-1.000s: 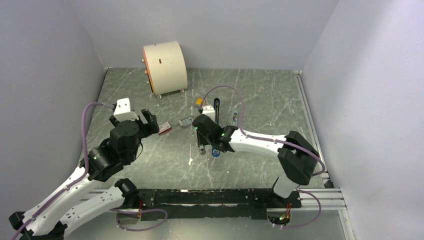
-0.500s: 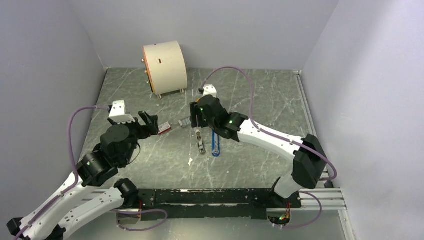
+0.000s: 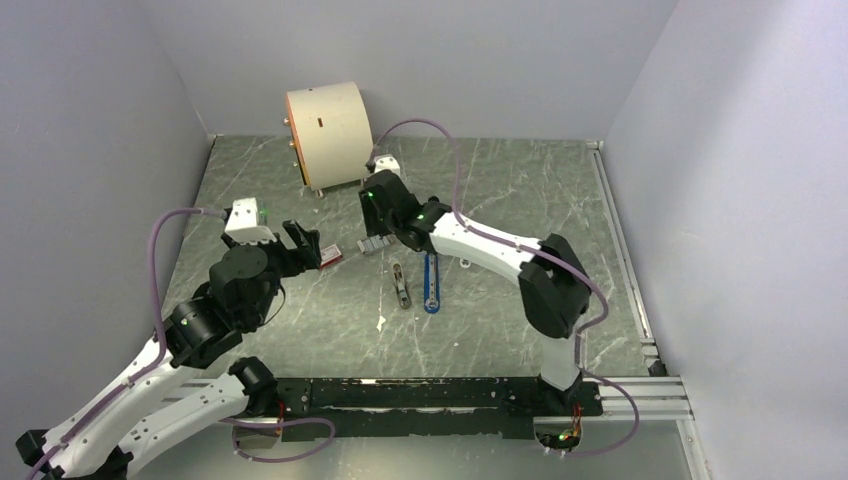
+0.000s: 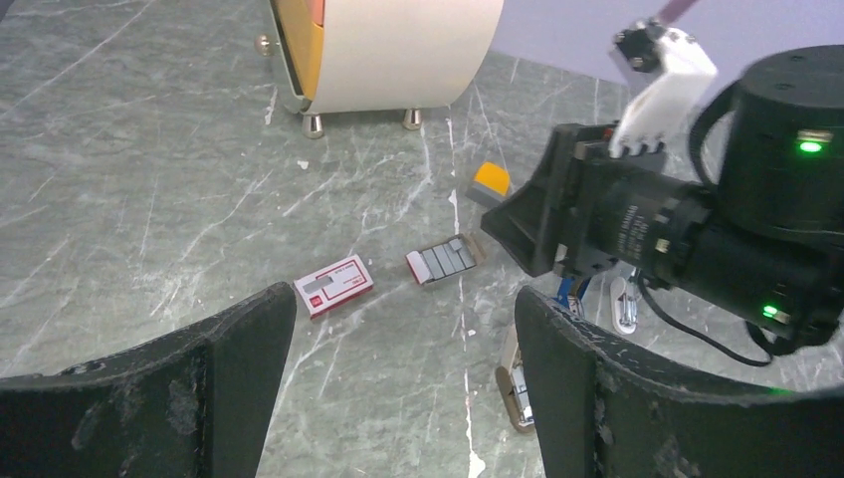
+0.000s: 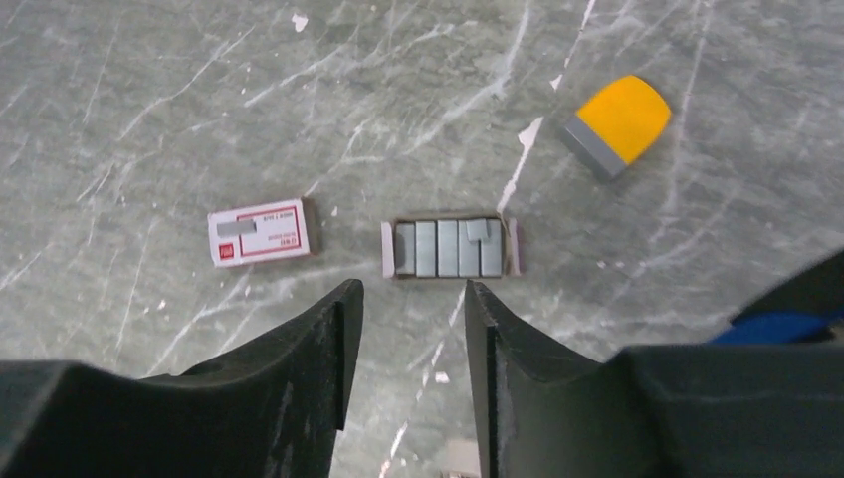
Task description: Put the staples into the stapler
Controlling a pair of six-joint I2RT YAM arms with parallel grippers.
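Grey marbled table (image 5: 149, 100); staples (image 5: 448, 248) silvery, ribbed (strips side by side)

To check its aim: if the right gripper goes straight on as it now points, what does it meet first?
Most likely the staples, lying in their open tray just ahead of the right gripper; its jaws are empty. Depth is unclear.

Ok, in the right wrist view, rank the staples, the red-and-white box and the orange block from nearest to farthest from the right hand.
1. The staples, just ahead of the right hand.
2. The red-and-white box, off to the left of the picture.
3. The orange block, far up at the right of the picture.
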